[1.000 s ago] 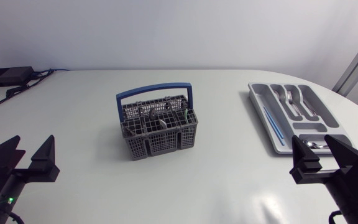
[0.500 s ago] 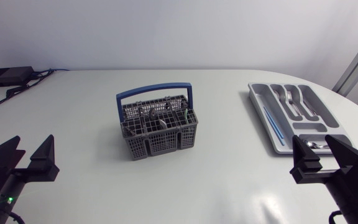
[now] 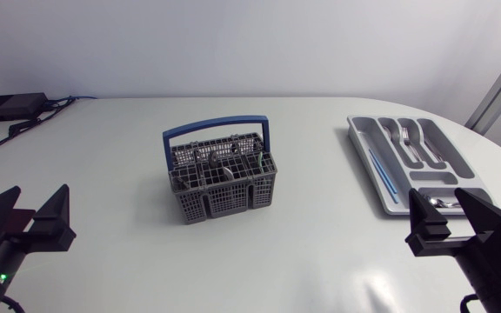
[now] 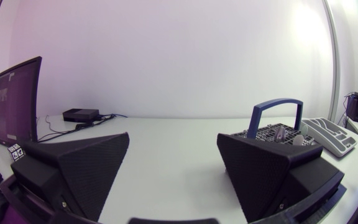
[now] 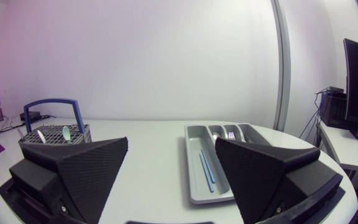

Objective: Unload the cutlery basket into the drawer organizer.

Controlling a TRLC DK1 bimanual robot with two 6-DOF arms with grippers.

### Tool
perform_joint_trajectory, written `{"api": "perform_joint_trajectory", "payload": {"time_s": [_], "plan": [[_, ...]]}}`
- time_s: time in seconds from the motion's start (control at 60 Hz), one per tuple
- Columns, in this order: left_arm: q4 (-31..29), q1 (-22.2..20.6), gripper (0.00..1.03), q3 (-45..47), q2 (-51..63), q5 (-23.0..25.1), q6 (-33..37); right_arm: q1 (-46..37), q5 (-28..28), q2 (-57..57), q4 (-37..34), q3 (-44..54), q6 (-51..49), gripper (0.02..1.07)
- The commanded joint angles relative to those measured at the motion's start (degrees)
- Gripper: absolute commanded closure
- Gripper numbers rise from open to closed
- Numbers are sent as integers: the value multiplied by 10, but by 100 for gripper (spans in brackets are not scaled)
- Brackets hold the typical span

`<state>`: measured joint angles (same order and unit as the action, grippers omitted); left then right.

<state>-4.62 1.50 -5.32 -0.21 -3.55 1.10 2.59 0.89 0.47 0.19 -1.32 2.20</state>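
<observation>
Your left gripper (image 3: 26,219) hovers well above the near left corner of the tabletop (image 3: 320,243), with its fingers spread wide open. Your right gripper (image 3: 457,219) hovers above the near right corner, and its fingers are wide open as well.

The basket (image 3: 222,181) stands upright near the middle of the tabletop, well apart from both grippers. Its blue handle (image 3: 216,130) arches over it. Cutlery (image 3: 224,165) stands in its compartments; you can pick out a few metal ends and one green piece, but the types are too small to tell. From the left wrist, the basket (image 4: 277,129) lies ahead of the left gripper (image 4: 174,177), past its right finger.

The organizer (image 3: 360,143) lies flat at the right side, just beyond the right gripper. Forks (image 3: 411,143) lie in its middle slots, thin blue sticks (image 3: 383,171) in the long slot on the side toward the basket, and a spoon (image 3: 442,202) in the crosswise slot at the near end, partly hidden by a right finger. From the right wrist, the organizer (image 5: 194,171) lies straight ahead of the right gripper (image 5: 169,177), and the basket (image 5: 55,132) stands off beyond its left finger.

A black box (image 3: 11,106) with cables rests at the far left edge.
</observation>
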Motion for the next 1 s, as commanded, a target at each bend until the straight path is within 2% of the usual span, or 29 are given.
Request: {"api": "perform_joint_trajectory", "payload": {"time_s": [0.0, 0.45, 0.783, 0.983], "plan": [[-4, 5, 4, -29, 8, -5, -9, 5, 4, 11, 0, -18, 13, 6], [-35, -2, 4, -115, 119, -5, -40, 26, 19, 122, 18, -86, 12, 6], [-65, -37, 4, -176, 206, -11, -48, 98, 77, 223, 16, -156, 12, 7], [-88, -66, 4, -221, 260, -13, -63, 129, 105, 299, -20, -218, 12, 7]]}}
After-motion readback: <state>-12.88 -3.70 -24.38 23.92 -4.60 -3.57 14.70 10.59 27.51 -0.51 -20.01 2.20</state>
